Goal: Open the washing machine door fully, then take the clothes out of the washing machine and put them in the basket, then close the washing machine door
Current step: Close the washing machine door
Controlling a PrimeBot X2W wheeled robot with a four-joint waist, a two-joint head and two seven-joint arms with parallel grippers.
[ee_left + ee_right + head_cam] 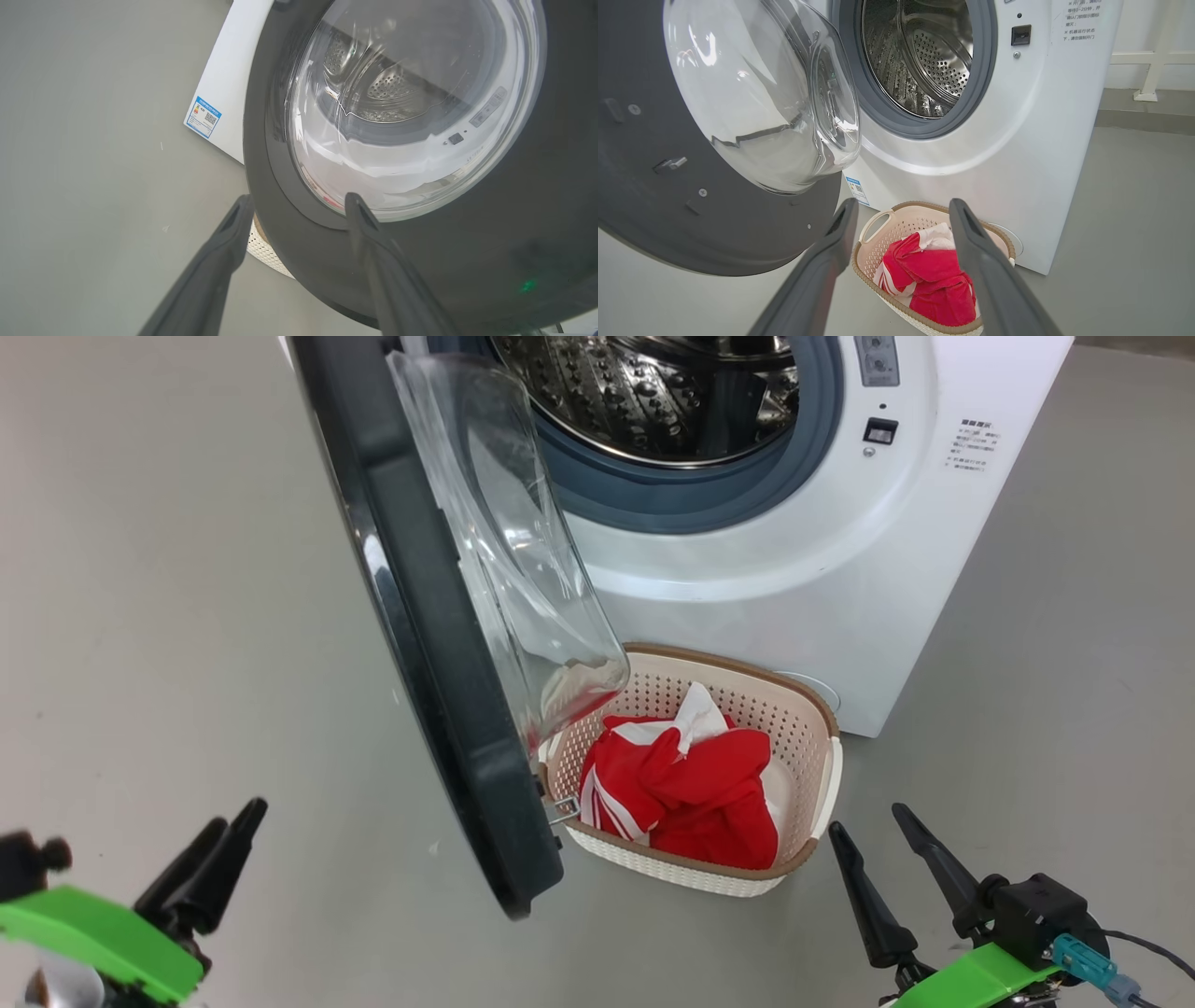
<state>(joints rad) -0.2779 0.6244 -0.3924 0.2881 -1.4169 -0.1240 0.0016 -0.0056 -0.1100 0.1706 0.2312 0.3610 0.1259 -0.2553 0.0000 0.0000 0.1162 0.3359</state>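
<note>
The white washing machine (794, 588) (971, 163) stands with its door (420, 644) (714, 224) swung out toward me, glass bowl facing the drum (653, 392) (920, 60), where I see no fabric. On the floor in front sits the cream basket (728, 663) (920, 204) holding the red and white clothes (700, 793) (934, 280). My left gripper (238, 814) (298, 199) is open and holds nothing, just outside the door's black outer face (420, 261). My right gripper (868, 826) (903, 203) is open, low and right of the basket, pointing at it.
Grey floor (140, 616) surrounds the machine. The door's lower edge hangs over the basket's left end (264, 249). A blue sticker (203, 116) (857, 189) marks the machine's lower front. A white rail (1153, 70) stands against the far wall.
</note>
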